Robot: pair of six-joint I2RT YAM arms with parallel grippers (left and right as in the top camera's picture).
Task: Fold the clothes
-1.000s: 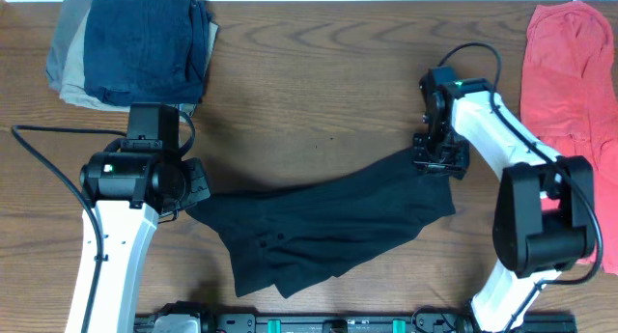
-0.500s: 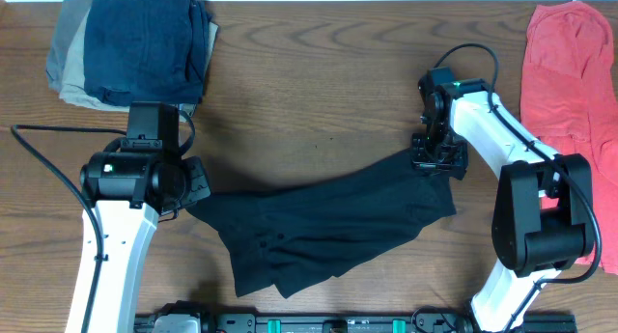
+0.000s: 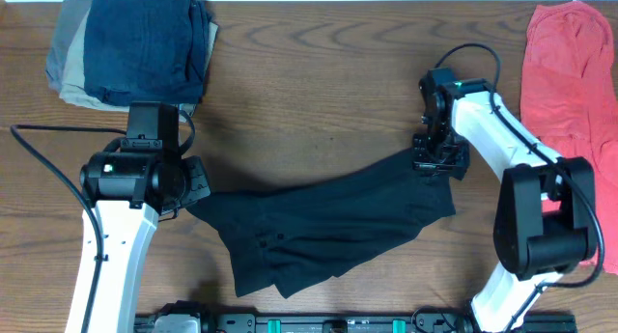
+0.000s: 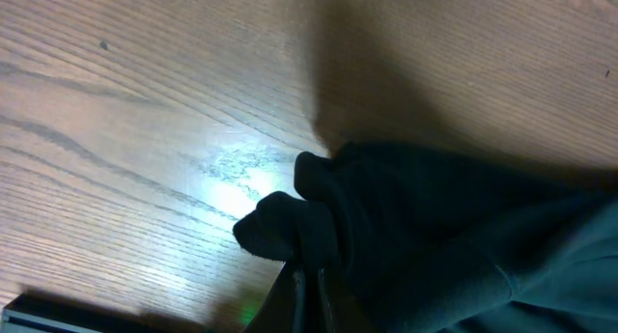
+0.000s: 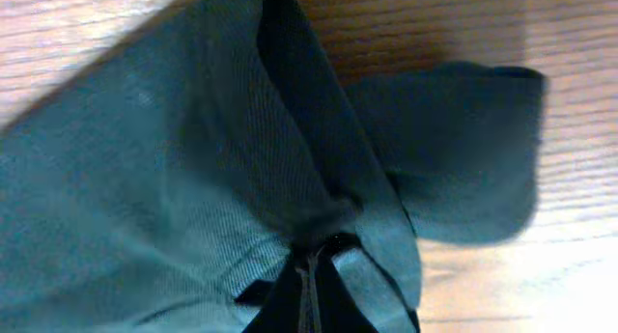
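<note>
A black garment (image 3: 328,227) lies stretched across the wooden table between my two arms. My left gripper (image 3: 190,200) is shut on its left end; in the left wrist view the bunched dark cloth (image 4: 386,217) sits pinched in the closed fingers (image 4: 311,285). My right gripper (image 3: 432,167) is shut on the garment's upper right corner; in the right wrist view the cloth (image 5: 193,159) gathers into the closed fingers (image 5: 311,275). The fingertips themselves are mostly hidden by fabric.
A stack of folded clothes, dark navy on top of grey (image 3: 135,45), sits at the back left. A red garment (image 3: 570,72) lies unfolded along the right edge. Bare wood (image 3: 309,92) lies between them.
</note>
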